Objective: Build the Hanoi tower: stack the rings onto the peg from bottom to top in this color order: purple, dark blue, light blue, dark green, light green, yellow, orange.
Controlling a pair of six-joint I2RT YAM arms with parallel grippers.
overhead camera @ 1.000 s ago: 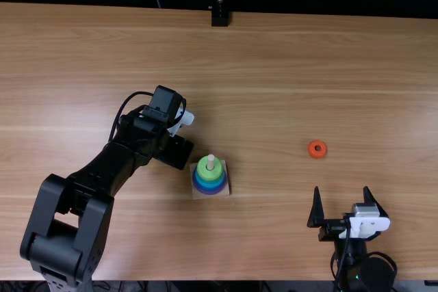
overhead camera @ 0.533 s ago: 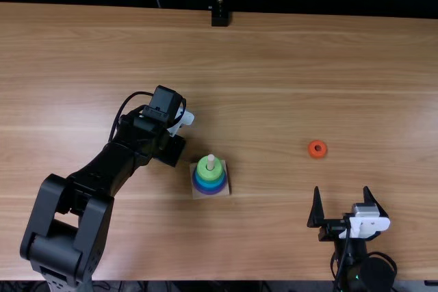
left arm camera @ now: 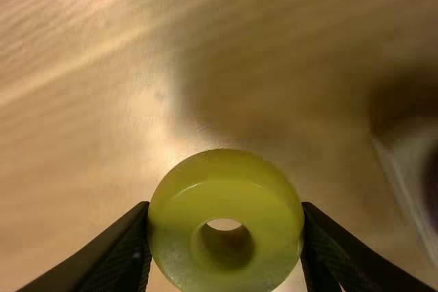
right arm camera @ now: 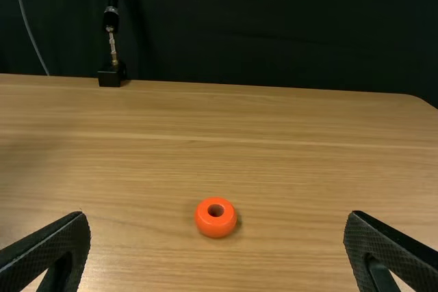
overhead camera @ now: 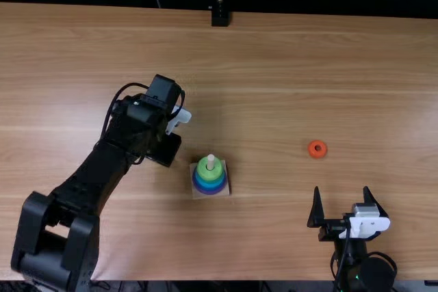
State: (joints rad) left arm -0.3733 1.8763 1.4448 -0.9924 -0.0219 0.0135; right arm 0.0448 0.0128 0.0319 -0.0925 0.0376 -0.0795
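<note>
My left gripper (overhead camera: 164, 150) is left of the peg base (overhead camera: 197, 192) in the top view. In the left wrist view, the left gripper (left arm camera: 226, 218) is shut on the yellow ring (left arm camera: 270, 237), one finger at each side. On the peg (overhead camera: 211, 161), a green ring (overhead camera: 204, 172) sits above blue rings and a purple ring (overhead camera: 211, 192). The orange ring (overhead camera: 317, 149) lies flat on the table, right of the tower. My right gripper (overhead camera: 343, 203) stands open near the front edge. In the right wrist view, the orange ring (right arm camera: 215, 227) lies beyond the right gripper (right arm camera: 216, 229).
The wooden table (overhead camera: 274, 52) spreads around the tower. A black stand (overhead camera: 220, 17) is at the far edge. In the left wrist view, a corner of the peg base (left arm camera: 404, 182) shows beside the held ring.
The left arm has drawn back a little, its gripper shifting left away from the tower. The right arm, the stacked rings and the orange ring have kept still.
</note>
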